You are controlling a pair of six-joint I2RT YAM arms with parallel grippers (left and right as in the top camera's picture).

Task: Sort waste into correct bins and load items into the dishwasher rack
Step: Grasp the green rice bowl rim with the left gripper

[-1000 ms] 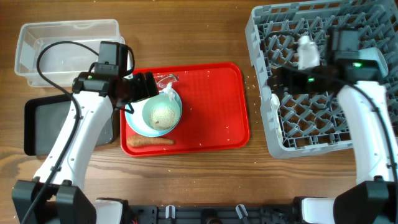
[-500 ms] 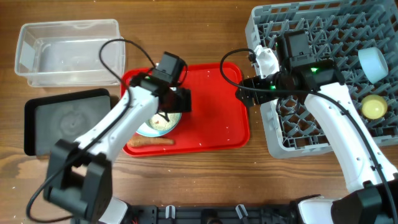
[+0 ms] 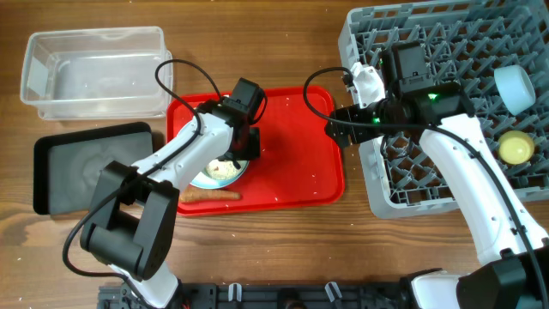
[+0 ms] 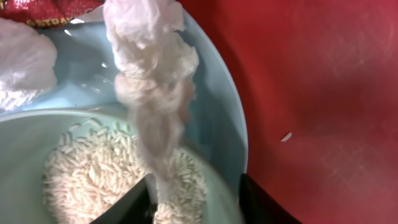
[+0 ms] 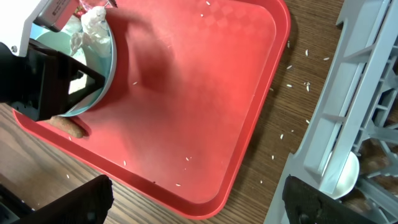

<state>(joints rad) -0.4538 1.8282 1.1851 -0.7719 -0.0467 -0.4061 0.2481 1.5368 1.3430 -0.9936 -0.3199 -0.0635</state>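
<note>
While wrapper [image 4: 149,62] hangs between left jaws over rice [image 4: 87,180], jaws half-open, one side touching it, not clamped; right jaws wide, empty.

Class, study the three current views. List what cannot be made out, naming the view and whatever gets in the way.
Overhead: the left arm covers most of the plate and what lies on it.
Left wrist: the red wrapper is cut off by the top edge; whether the left fingers pinch the white wrapper is lost below the bottom edge.
Right wrist: the food stick is mostly hidden behind the left gripper.
</note>
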